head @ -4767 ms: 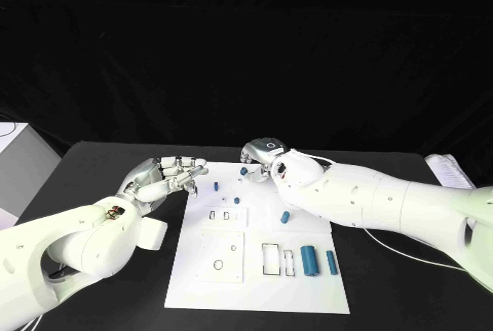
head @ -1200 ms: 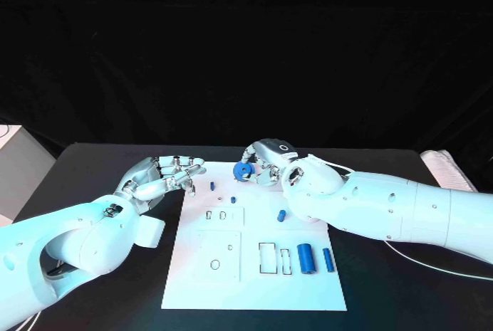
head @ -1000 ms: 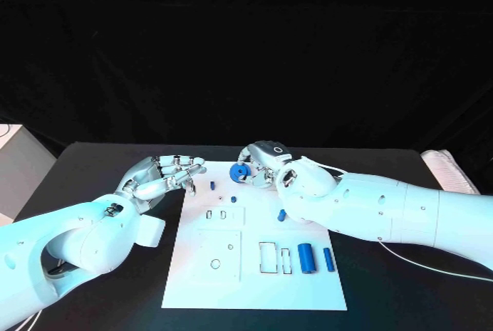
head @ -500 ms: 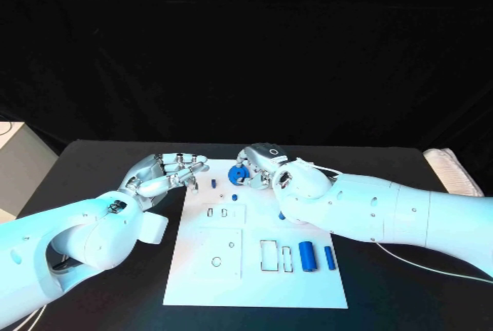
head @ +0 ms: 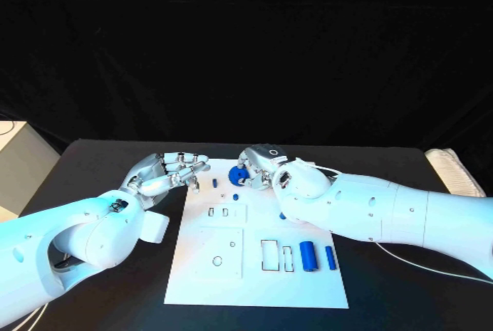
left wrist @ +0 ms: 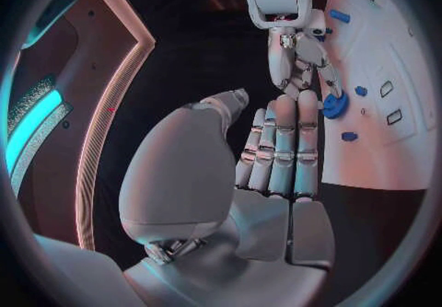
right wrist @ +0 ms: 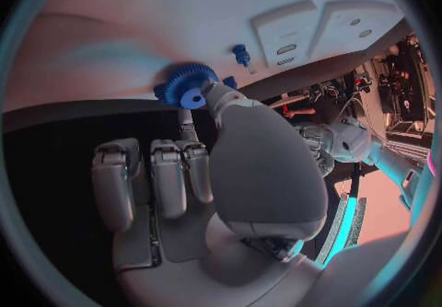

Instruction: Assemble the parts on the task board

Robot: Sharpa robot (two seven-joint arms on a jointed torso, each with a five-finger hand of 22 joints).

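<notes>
While right hand (head: 269, 169) fingers pinch blue gear (head: 239, 176) over task board (head: 259, 288) far edge | left hand (head: 164, 173) fingers apart, empty

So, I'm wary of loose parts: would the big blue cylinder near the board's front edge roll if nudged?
Probably. The big blue cylinder lies on its side on the flat task board, with nothing touching it, so a sideways nudge would likely roll it. It looks rigid and small, so probably light.

Blue gear (head: 237, 176) (in right robot hand (head: 262, 167)) now lifted.
</notes>
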